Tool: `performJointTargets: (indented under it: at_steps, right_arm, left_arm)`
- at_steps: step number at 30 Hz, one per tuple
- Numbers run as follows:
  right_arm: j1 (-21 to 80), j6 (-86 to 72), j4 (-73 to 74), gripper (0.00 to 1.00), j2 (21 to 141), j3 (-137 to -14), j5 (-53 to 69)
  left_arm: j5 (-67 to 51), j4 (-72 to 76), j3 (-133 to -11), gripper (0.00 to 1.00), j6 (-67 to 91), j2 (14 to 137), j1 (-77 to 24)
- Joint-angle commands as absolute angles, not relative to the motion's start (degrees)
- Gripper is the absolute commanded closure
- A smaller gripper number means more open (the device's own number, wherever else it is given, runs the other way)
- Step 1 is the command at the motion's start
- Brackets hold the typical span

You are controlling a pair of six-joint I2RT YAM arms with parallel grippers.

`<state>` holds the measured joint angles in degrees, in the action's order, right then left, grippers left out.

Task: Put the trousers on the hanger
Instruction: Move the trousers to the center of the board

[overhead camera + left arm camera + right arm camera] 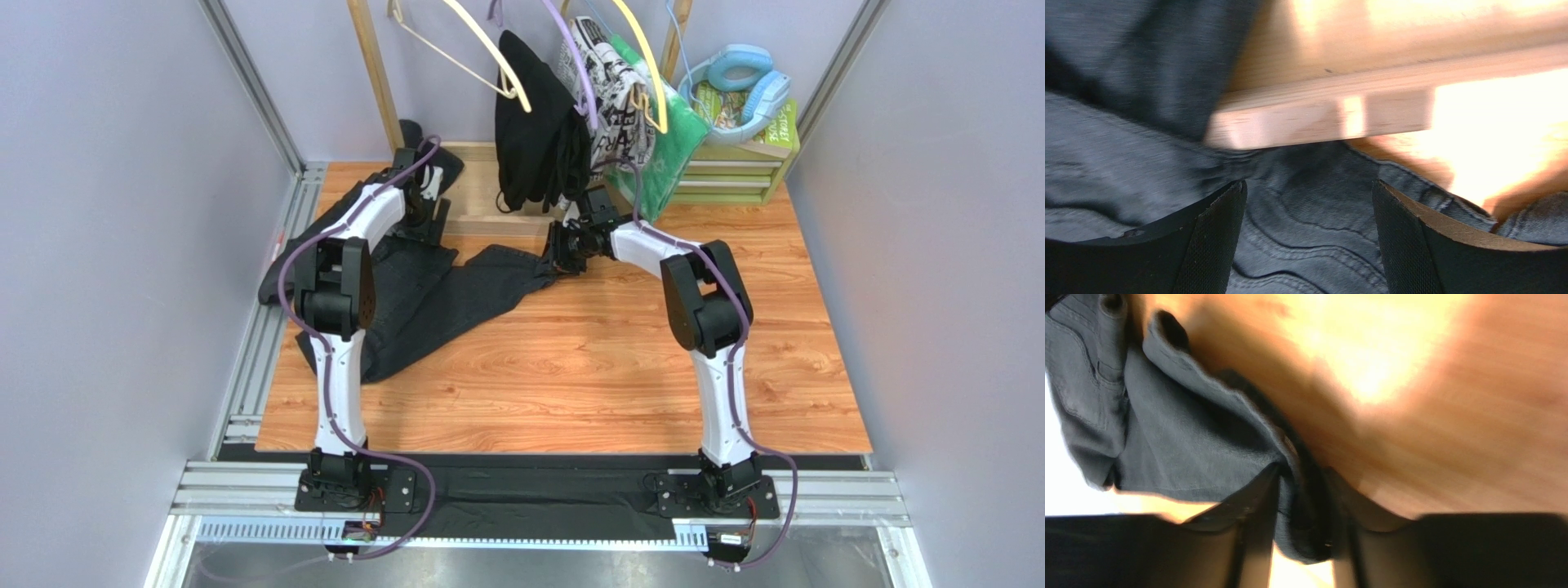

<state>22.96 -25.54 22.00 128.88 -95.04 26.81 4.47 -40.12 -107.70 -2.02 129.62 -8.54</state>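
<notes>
1. The right gripper (1303, 536) pinches a thick folded edge of the trousers (1186, 447) between its fingers. The rest of the cloth trails off to the left of the jaws.
2. The left gripper (1309, 245) stands spread, with denim lying between and under its fingers but nothing clamped (a wooden rail (1321, 116) sits just beyond the tips).
3. Seen from above, the trousers lie slack on the table (638, 368). Their long axis runs roughly from the right gripper to the front left, so each arm has an end in reach.
4. The hanger (485, 49) hangs on the rack behind, above and well apart from the cloth. The lift likely has to go up and rearward.
5. Only the top view shows the hanger, and only the wrist views show how the jaws stand.
</notes>
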Motion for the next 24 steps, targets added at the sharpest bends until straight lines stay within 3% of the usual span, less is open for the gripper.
performJointTargets:
  at_steps: [1,2,4,7,8,11,15,20,24]
  right_arm:
    - [22.9,-24.5,21.7,0.79,124.2,-86.9,29.9]
    - [22.3,-23.8,21.7,0.9,123.1,-85.5,30.1]
    - [21.4,-23.5,22.2,1.0,119.7,-81.7,30.4]
    - [19.2,-23.1,23.6,1.0,114.8,-77.0,29.4]
    - [18.4,-22.6,24.2,1.0,113.1,-75.7,28.7]
    - [14.7,-20.5,29.0,1.0,107.5,-72.2,26.8]
    - [6.6,-13.8,37.2,1.0,100.1,-68.6,22.7]
    - [-11.0,-5.7,47.3,1.0,90.9,-66.3,15.7]
    - [-23.4,1.6,50.3,1.0,86.2,-66.5,9.2]
  left_arm:
    - [0.4,-42.6,-110.0,0.18,-1.3,131.6,-8.7]
    - [0.4,-42.9,-110.0,0.17,-1.3,131.9,-8.8]
    - [-2.0,-43.7,-109.8,0.18,-1.0,132.3,-8.8]
    - [-8.6,-46.4,-110.1,0.45,-0.4,132.0,-8.9]
    - [-11.0,-47.7,-110.0,0.68,-0.4,131.1,-9.0]
    - [-17.7,-49.3,-109.1,1.0,-0.3,127.4,-11.2]
    - [-21.5,-49.7,-107.3,1.0,-0.4,122.1,-19.2]
    - [-26.2,-50.7,-109.2,1.0,-0.4,118.0,-29.3]
    - [-37.1,-52.1,-109.9,1.0,-1.8,113.9,-36.1]
